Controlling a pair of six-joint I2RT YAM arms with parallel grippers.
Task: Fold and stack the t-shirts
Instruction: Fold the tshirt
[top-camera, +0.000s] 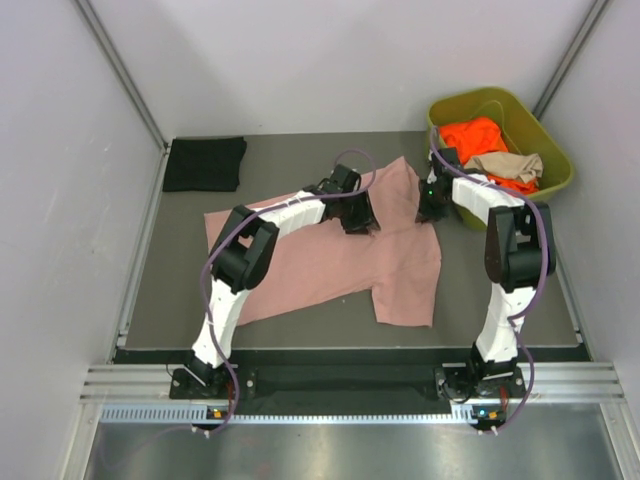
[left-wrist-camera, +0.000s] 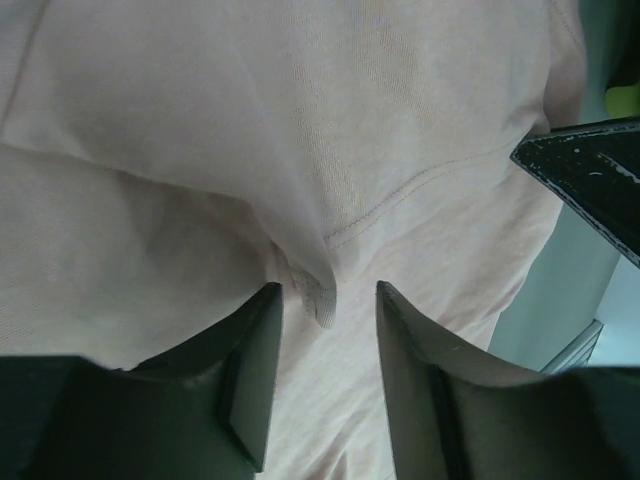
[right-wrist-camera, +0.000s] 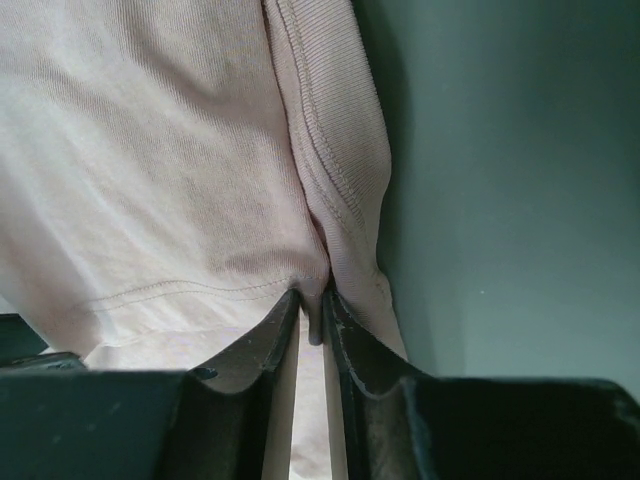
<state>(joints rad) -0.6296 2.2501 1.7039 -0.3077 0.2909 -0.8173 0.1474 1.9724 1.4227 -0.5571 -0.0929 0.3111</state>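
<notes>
The right tool (right-wrist-camera: 312, 300) was pressed almost together, pinching the stitched, ribbed edge of the dusty pink t-shirt (top-camera: 330, 262) between its two dark fingers, with bare grey counter (top-camera: 170, 290) showing just to the right of the pinched fold. The left tool (left-wrist-camera: 328, 298) stood spread, its fingers set either side of a raised ridge of the same pink cloth where a seam ran through it, and a gap showed between the ridge and each finger. From above, both tools were down at the far right part of the shirt: the left one on the cloth near its far edge, the right one at the shirt's far right margin, the two close together but apart. The left arm reached diagonally across the shirt from the near left, while the right arm rose from the near right and bent over toward the left. The pink shirt lay opened out and wrinkled across the middle of the counter. A black t-shirt (top-camera: 205, 163) sat as a flat dark rectangle in the far left corner, well apart from the pink one. In the far right corner stood an olive-green bin (top-camera: 556, 160), just beside the right tool, holding an orange t-shirt (top-camera: 475, 135) with a tan t-shirt (top-camera: 506, 165) lying on top of it.
</notes>
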